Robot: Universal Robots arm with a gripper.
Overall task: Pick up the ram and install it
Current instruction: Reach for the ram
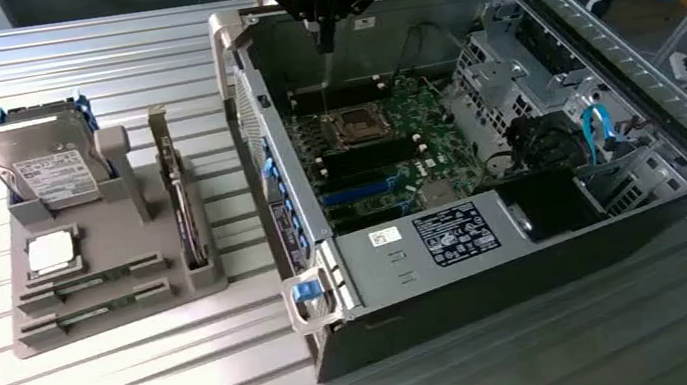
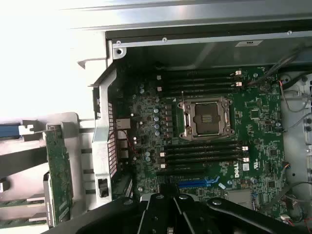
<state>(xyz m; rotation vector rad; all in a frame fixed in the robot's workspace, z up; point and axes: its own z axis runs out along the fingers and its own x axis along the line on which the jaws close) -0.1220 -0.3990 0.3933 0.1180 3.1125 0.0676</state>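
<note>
Exterior view: nothing of the job shows as done yet. The ram (image 1: 190, 219), a long, narrow green circuit-board stick with small dark chips, stands on its edge in a slot of the grey plastic parts holder (image 1: 132, 217), which rests on the slatted metal table (image 1: 97, 66) at the exterior view's left. The open black and silver computer case (image 1: 560, 10) lies beside the holder. Inside it, the long black memory slots (image 1: 354, 163) on the green motherboard (image 1: 400, 114) look empty, so picking up and installing both appear to be left.

The black gripper (image 1: 325, 41) hangs over the far wall of the case, above the motherboard. Its slim fingers are pressed together and hold nothing. The ram is well apart from them, outside the case wall and towards the exterior view's left, untouched.

In the wrist view, the gripper (image 2: 168, 200) looks down on the motherboard (image 2: 253, 122), the bare square processor socket (image 2: 204, 117) and the vacant memory slots (image 2: 200, 151). The ram (image 2: 59, 170) stands beyond the case wall (image 2: 105, 126), in its holder.
</note>
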